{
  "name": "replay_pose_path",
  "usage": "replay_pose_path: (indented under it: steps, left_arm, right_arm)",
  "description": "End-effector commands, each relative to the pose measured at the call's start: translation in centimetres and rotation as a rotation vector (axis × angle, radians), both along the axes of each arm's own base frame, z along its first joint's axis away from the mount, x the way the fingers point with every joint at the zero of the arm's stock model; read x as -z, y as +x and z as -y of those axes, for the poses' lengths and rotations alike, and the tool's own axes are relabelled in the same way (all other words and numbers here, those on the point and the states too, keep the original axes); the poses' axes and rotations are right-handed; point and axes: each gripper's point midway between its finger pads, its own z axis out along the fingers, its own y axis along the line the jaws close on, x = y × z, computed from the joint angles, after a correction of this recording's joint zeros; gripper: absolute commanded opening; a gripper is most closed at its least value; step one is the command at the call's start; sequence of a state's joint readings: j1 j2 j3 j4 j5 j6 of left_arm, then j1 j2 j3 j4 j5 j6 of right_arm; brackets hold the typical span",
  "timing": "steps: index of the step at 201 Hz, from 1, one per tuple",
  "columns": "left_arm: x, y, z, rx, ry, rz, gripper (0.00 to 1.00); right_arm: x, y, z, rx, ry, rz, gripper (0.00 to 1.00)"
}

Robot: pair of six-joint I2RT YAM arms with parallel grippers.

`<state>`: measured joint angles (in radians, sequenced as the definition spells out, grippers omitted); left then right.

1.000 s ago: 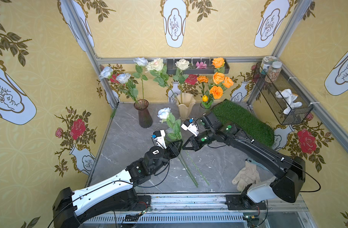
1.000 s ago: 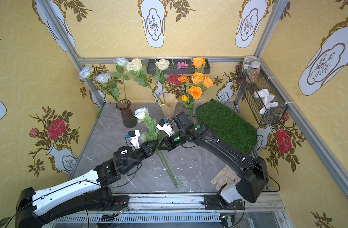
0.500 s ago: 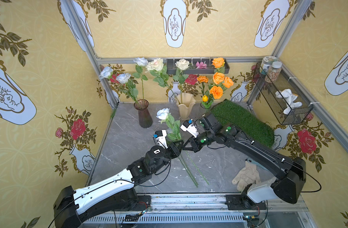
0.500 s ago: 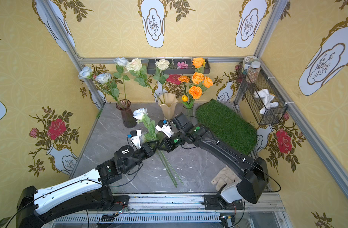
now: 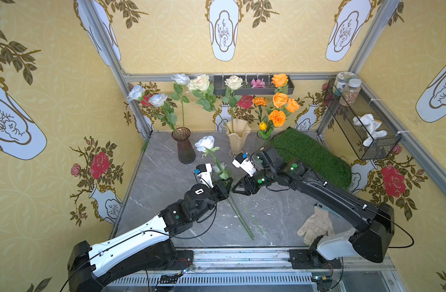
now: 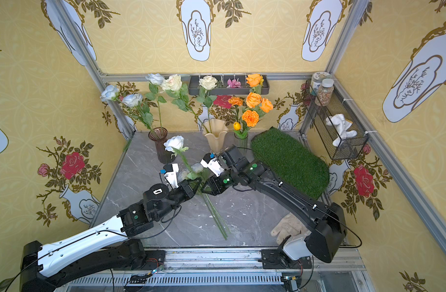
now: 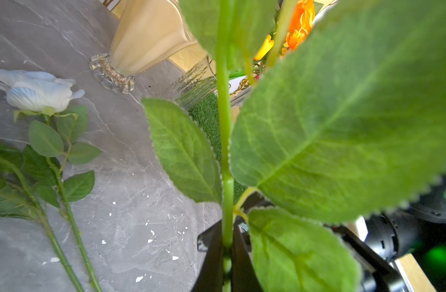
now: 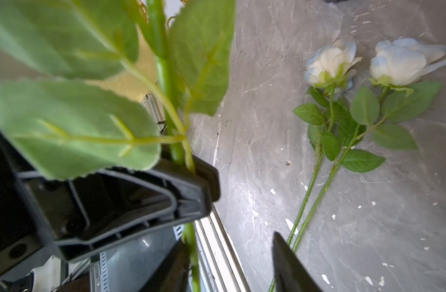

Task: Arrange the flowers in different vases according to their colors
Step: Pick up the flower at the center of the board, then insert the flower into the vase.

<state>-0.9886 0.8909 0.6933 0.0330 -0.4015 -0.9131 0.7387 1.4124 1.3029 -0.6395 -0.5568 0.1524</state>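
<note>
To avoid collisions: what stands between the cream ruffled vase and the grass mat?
The clear ribbed vase holding the orange flowers, shown in both top views.

Bright, even light with soft shadows in both top views. Wrist views blur the near leaves [image 7: 343, 113]; glare whitens the surface [image 8: 242, 192].

vases [image 5: 184, 149] along table [image 5: 164, 184] rear, loose roses [image 7: 35, 91] lying before them
</note>
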Motion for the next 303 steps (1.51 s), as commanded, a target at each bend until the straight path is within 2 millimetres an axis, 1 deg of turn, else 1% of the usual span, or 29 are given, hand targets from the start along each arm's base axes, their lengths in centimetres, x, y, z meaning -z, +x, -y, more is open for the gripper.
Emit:
replay_pose_path:
  steps: [1,4,5,6,9,28,34,46,53,65,85,97,100,104,113,127,132,144,160,164,181,183,200,220,243,257,277,293,303]
  left_arm:
    - [0.2,0.7,-3.1,-0.099,0.120,0.012,0.00]
    - [0.0,0.9,-3.6,-0.114,0.130,0.014,0.00]
    - [0.0,0.9,-3.8,-0.118,0.134,0.015,0.00]
    - [0.0,0.9,-4.0,-0.122,0.139,0.015,0.00]
    - [0.0,0.9,-4.6,-0.136,0.151,0.014,0.00]
    - [-1.8,1.7,-8.4,-0.219,0.210,0.052,0.00]
    - [-2.4,1.9,-9.7,-0.251,0.240,0.066,0.00]
    - [-4.4,2.4,-12.5,-0.326,0.294,0.107,0.01]
    - [-5.8,2.8,-14.1,-0.373,0.325,0.130,0.01]
    - [-8.3,3.5,-16.3,-0.439,0.385,0.173,0.02]
    - [-12.5,5.1,-19.2,-0.544,0.479,0.236,0.02]
    - [-14.9,6.4,-20.7,-0.605,0.527,0.270,0.01]
    - [-15.2,6.8,-20.7,-0.608,0.542,0.276,0.01]
    - [-15.9,7.3,-21.7,-0.645,0.554,0.281,0.01]
    - [-17.6,8.4,-22.5,-0.676,0.571,0.306,0.01]
    - [-19.2,10.6,-23.8,-0.714,0.570,0.317,0.01]
    - [-20.0,11.2,-24.6,-0.732,0.564,0.325,0.00]
    - [-20.5,13.3,-25.8,-0.758,0.568,0.322,0.00]
    - [-21.3,16.0,-26.9,-0.787,0.597,0.335,0.00]
    - [-21.5,16.6,-27.1,-0.789,0.603,0.341,0.00]
    - [-21.9,19.4,-27.5,-0.778,0.617,0.359,0.00]
    - [-22.1,19.4,-27.5,-0.779,0.616,0.364,0.00]
    - [-22.5,21.9,-27.5,-0.760,0.641,0.386,0.00]
    - [-23.3,24.0,-27.6,-0.760,0.694,0.425,0.00]
    - [-23.3,25.8,-28.1,-0.765,0.711,0.442,0.00]
    - [-22.8,27.1,-28.3,-0.760,0.712,0.449,0.00]
    - [-22.1,29.1,-27.8,-0.720,0.708,0.458,0.00]
    - [-21.1,30.5,-27.4,-0.701,0.707,0.452,0.00]
    - [-20.0,31.3,-27.4,-0.693,0.711,0.437,0.00]
  right_arm:
    - [-1.3,2.9,1.3,0.131,-0.002,0.177,0.89]
    - [-1.6,3.4,1.7,0.161,-0.007,0.205,0.92]
    - [-1.7,3.5,1.9,0.171,-0.008,0.213,0.97]
    - [-1.7,3.7,2.1,0.182,-0.010,0.219,1.00]
    - [-1.9,4.0,2.5,0.212,-0.014,0.242,0.98]
    - [-3.1,6.2,5.9,0.394,-0.031,0.353,0.97]
    - [-3.4,7.1,7.5,0.493,-0.045,0.384,0.97]
    - [-4.2,8.5,10.9,0.713,-0.048,0.433,0.97]
    - [-4.7,8.9,12.4,0.795,-0.028,0.452,0.97]
    - [-5.5,9.3,13.4,0.830,0.024,0.477,0.97]
    - [-6.0,9.8,13.9,0.873,0.074,0.475,0.97]
    - [-6.1,10.0,13.5,0.865,0.088,0.470,0.97]
    - [-6.0,10.0,13.3,0.864,0.092,0.466,0.97]
    - [-5.9,10.1,13.2,0.861,0.095,0.458,0.97]
    - [-5.6,10.2,12.9,0.860,0.102,0.444,0.97]
    - [-4.8,10.3,12.1,0.842,0.123,0.419,0.97]
    - [-4.6,10.3,11.7,0.833,0.129,0.409,0.97]
    - [-4.2,10.0,10.4,0.798,0.125,0.409,0.97]
    - [-3.8,9.1,7.8,0.737,0.087,0.458,0.97]
    - [-3.7,8.7,6.8,0.710,0.076,0.478,0.97]
    - [-3.0,7.7,3.7,0.618,0.008,0.559,0.97]
    - [-2.9,7.7,3.6,0.617,0.004,0.563,0.97]
    - [-2.1,7.6,1.7,0.576,-0.050,0.592,0.97]
    - [-1.6,7.7,0.2,0.547,-0.048,0.583,0.97]
    - [-1.7,7.9,-0.6,0.541,-0.021,0.571,0.97]
    - [-1.8,7.9,-0.8,0.539,-0.010,0.573,0.97]
    - [-2.1,7.9,-0.9,0.533,-0.007,0.573,0.97]
    - [-2.3,7.8,-0.8,0.529,-0.013,0.577,0.97]
    - [-2.4,7.7,-0.6,0.528,-0.013,0.581,0.97]
